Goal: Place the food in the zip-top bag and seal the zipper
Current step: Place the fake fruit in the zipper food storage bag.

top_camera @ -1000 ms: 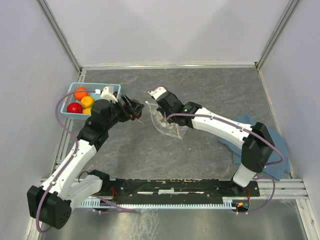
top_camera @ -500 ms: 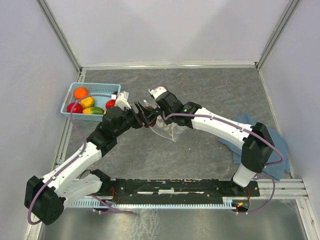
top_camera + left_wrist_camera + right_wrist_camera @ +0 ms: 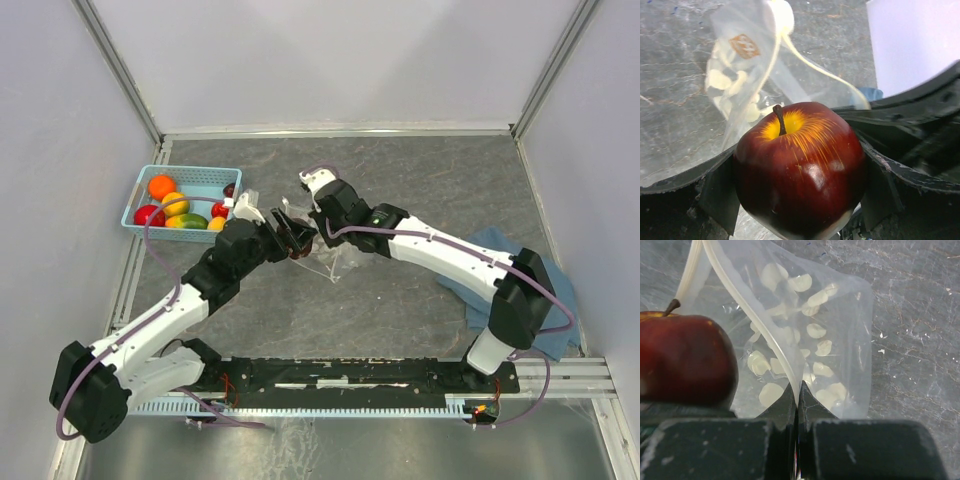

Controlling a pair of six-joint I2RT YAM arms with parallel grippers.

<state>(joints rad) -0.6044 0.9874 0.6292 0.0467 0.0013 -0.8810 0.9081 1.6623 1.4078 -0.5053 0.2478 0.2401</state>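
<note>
Red apple (image 3: pixel 800 190) is clamped in the left gripper (image 3: pixel 296 238), jaws spread wide around it, right at the mouth of the zip-top bag (image 3: pixel 840 330). The right gripper (image 3: pixel 797 391) is pinched tight on the zipper (image 3: pixel 747 320) strip. Other food (image 3: pixel 172 205) sits in the blue basket (image 3: pixel 196 176), off to the left.

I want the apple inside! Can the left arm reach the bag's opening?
Probably yes: the left gripper holds the apple beside the bag, whose zipper edge the right gripper pinches up; nothing lies between.
</note>
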